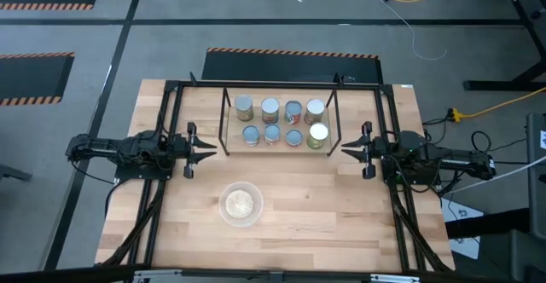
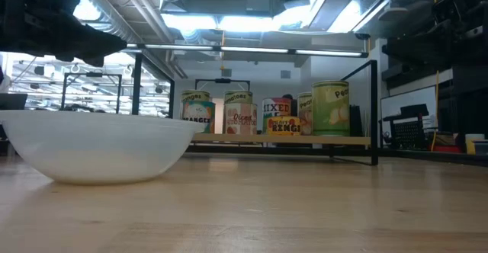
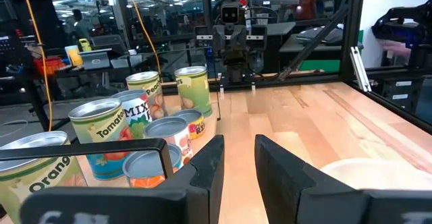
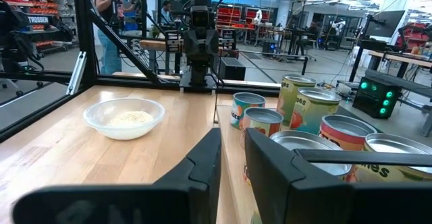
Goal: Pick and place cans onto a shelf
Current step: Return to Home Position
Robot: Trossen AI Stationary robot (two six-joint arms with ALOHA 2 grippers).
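Eight cans (image 1: 281, 121) stand upright in two rows on the shelf (image 1: 256, 148), a low black-rod rack with a light wood surface at the table's far middle. They also show in the low view (image 2: 278, 116). My left gripper (image 1: 213, 153) hovers just left of the shelf, pointing at it, its fingers a narrow gap apart and empty (image 3: 238, 150). My right gripper (image 1: 345, 152) hovers just right of the shelf, facing it, also a narrow gap apart and empty (image 4: 233, 140). The cans show beside each gripper's fingers (image 3: 145, 129) (image 4: 317, 126).
A clear round bowl (image 1: 241, 205) with tan contents stands on the table near the front, between the arms and nearer than the shelf; it fills the low view's left (image 2: 99, 146). A black frame (image 1: 171, 87) surrounds the table. People show in the room behind (image 4: 108, 21).
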